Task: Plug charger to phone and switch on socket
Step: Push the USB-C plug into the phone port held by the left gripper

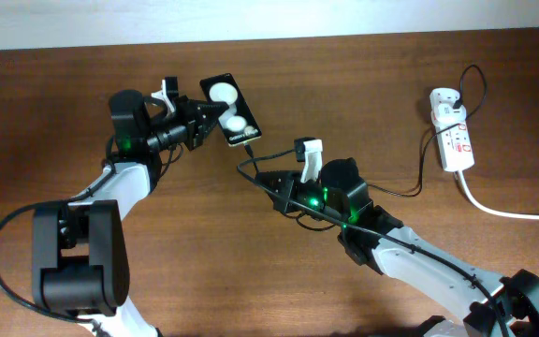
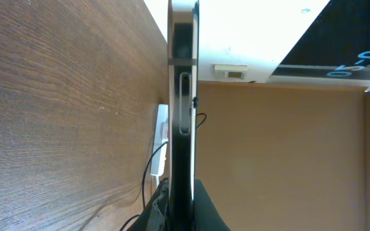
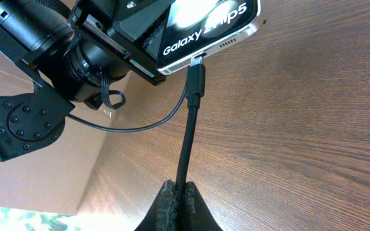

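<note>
While the left gripper pinches the phone from its left side, the phone's face with two white round patches turns up toward the overhead camera, left of the table's centre; in the left wrist view the phone shows edge-on as a thin dark upright strip, with a dark finger on either side of its lower end; whether it touches the wood, I cannot tell. The right gripper sits just below the phone's lettered end, its fingertips pressed together on the charger, whose thin black cable runs straight up from them; the small black plug tip meets the port on the phone's bottom edge, beside the white lettering, though how far in it sits is not clear. A slack loop of the same cable curves away to the right under the right arm. Well apart, near the table's right edge, lies the socket, a white strip with red marks; the adapter block is plugged in at its far end, and the thick white cord trails off to the right; the switch's position is too small to read.
</note>
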`<action>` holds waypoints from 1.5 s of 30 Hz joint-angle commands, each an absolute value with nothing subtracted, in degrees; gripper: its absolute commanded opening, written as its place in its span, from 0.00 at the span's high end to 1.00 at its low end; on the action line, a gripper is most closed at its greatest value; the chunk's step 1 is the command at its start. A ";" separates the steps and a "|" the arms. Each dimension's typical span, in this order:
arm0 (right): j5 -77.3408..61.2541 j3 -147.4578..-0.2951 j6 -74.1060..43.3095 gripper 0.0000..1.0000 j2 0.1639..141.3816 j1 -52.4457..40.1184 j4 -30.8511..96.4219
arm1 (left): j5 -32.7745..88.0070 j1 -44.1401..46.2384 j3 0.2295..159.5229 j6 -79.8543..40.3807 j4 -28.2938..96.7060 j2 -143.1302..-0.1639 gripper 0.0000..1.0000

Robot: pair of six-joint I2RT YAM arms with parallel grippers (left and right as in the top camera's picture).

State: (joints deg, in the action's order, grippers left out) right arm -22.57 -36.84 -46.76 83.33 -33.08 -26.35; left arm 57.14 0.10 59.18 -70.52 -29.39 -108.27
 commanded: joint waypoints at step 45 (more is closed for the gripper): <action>-14.50 -36.42 -47.00 0.96 83.74 -31.42 -29.43 | 67.31 6.35 60.25 -63.83 -32.08 -107.98 1.00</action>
State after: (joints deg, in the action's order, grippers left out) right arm -21.41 -35.44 -46.78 83.33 -32.18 -27.49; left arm 57.17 3.70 60.01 -66.19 -32.80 -108.27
